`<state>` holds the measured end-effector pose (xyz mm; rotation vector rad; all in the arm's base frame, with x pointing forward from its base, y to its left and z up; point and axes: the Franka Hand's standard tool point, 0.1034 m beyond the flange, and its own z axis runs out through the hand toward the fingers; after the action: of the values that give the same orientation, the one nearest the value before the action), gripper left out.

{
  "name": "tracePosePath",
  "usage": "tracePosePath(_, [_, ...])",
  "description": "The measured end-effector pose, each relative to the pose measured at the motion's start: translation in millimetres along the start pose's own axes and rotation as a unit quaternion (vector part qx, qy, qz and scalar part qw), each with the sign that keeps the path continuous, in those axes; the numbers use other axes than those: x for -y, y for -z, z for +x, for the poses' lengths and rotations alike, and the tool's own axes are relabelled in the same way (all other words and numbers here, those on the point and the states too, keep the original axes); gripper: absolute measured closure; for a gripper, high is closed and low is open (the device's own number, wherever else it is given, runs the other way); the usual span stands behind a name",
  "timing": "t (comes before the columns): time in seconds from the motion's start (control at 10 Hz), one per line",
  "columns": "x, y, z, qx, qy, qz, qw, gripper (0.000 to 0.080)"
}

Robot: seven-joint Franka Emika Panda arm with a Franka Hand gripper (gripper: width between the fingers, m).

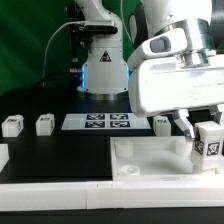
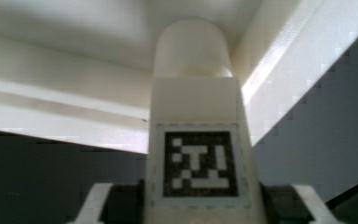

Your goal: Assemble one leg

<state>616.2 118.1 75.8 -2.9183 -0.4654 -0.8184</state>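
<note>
- Leg is clamped upright between the fingers of your gripper, at the exterior view's right, above the right end of the tabletop.
- Judged step: carrying it to a corner socket. Next, align its tip there, lower, then screw it in.

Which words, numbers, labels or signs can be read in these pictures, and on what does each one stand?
No words, brand names or numbers can be read in either view.
On the leg: a black-and-white square marker tag, a pattern, not letters.
On the marker board: several such tags, too small to make out.
On the small white parts on the table: dark tags, too small to make out.
</note>
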Motion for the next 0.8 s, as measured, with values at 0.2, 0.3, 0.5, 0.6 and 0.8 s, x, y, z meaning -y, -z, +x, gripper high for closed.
tracePosePath(0.2, [0.1,0.1,0.1,0.000,0.000,0.000,1.000,0.0506])
tracePosePath(0.3, [0.5,0.0,0.2,0.000,0.000,0.000,1.000,0.0506])
tracePosePath(0.5, [0.3,0.0,0.2,0.000,0.000,0.000,1.000,0.0210])
tracePosePath(0.6, [0.3,0.1,0.3,0.000,0.000,0.000,1.000,0.0210])
tracePosePath(0.8, [-1.2,2.1,2.5,-0.002,0.001,-0.001,1.000,0.0153])
